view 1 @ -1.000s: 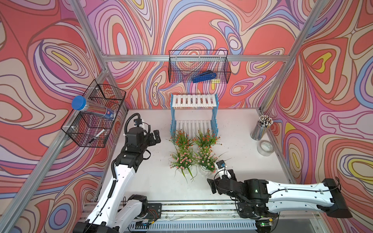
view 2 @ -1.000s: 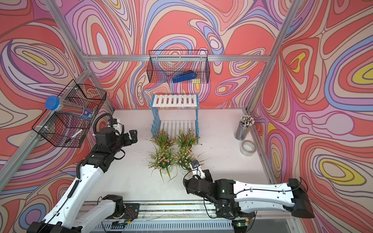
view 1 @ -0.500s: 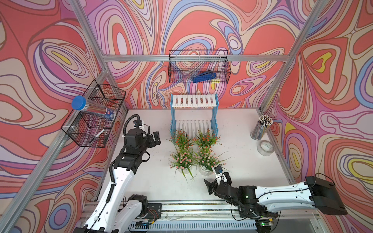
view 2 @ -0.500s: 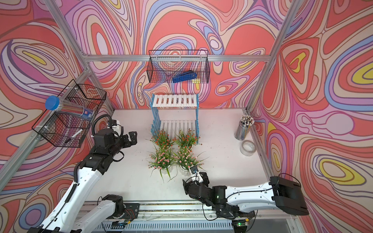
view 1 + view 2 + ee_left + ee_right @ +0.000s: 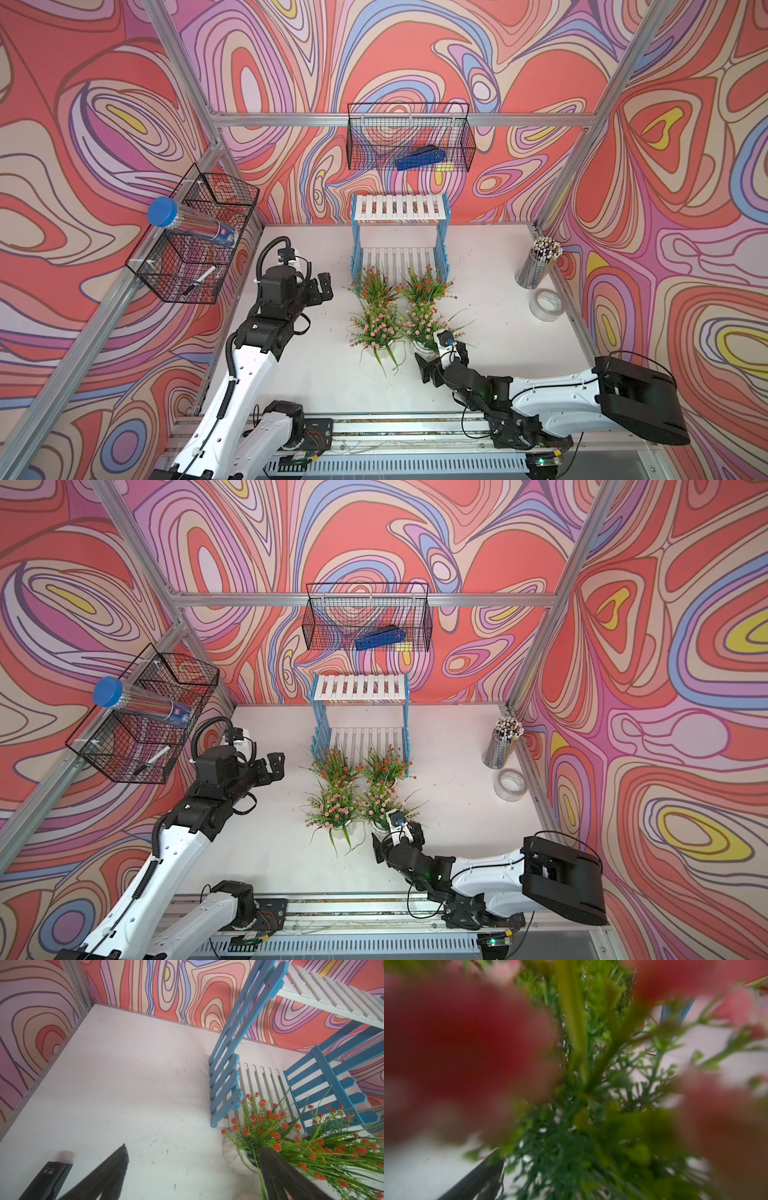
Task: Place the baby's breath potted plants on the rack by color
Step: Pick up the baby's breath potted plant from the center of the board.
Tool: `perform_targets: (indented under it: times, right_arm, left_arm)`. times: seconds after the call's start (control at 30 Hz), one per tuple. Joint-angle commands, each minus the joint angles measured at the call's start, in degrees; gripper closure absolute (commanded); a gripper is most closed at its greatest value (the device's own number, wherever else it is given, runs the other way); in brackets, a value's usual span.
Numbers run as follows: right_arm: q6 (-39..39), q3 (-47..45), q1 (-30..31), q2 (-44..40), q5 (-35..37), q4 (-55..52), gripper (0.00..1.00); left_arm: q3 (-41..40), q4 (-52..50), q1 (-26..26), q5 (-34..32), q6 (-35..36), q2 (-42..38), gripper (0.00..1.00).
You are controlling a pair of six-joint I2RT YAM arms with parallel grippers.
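Four baby's breath potted plants stand in a square in front of the rack (image 5: 399, 208). Two have red-orange blossoms (image 5: 374, 286) (image 5: 426, 286) and are nearest the rack. Two are pale pink (image 5: 376, 328) (image 5: 424, 322). My right gripper (image 5: 440, 357) is open and low at the white pot (image 5: 423, 347) of the right-hand pink plant. In the right wrist view its foliage (image 5: 581, 1064) fills the frame and only one finger (image 5: 483, 1176) shows. My left gripper (image 5: 322, 291) hangs open, left of the red plants. In the left wrist view a red plant's pot (image 5: 234, 1157) lies beside one finger (image 5: 270, 1163).
A cup of pencils (image 5: 538, 266) and a tape roll (image 5: 546, 305) stand near the right wall. Black wire baskets hang on the back wall (image 5: 409, 141) and the left wall (image 5: 195, 237), holding a blue stapler (image 5: 419, 158) and a blue-capped tube (image 5: 183, 220).
My right arm has stretched out low and carried its gripper forward to the right-hand pink plant's pot. The left arm has barely shifted.
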Motion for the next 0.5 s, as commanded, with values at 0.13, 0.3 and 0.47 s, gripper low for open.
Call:
perform_targets:
  times: [0.13, 0.3, 0.47]
  right_arm:
    - [-3.73, 2.87, -3.16, 7.14, -4.90, 9.53, 0.02]
    - [-4.29, 4.83, -4.89, 10.83, -5.16, 9.78, 0.02]
    - [-4.92, 5.08, -6.60, 13.26, -5.90, 11.61, 0.02]
  left_arm:
    - [1.79, -1.61, -0.38, -1.33, -0.18, -0.09, 0.00]
    - [2.01, -1.98, -0.43, -1.67, -0.37, 0.08, 0.00]
    - [2.20, -2.05, -0.43, -1.83, -0.46, 0.27, 0.00]
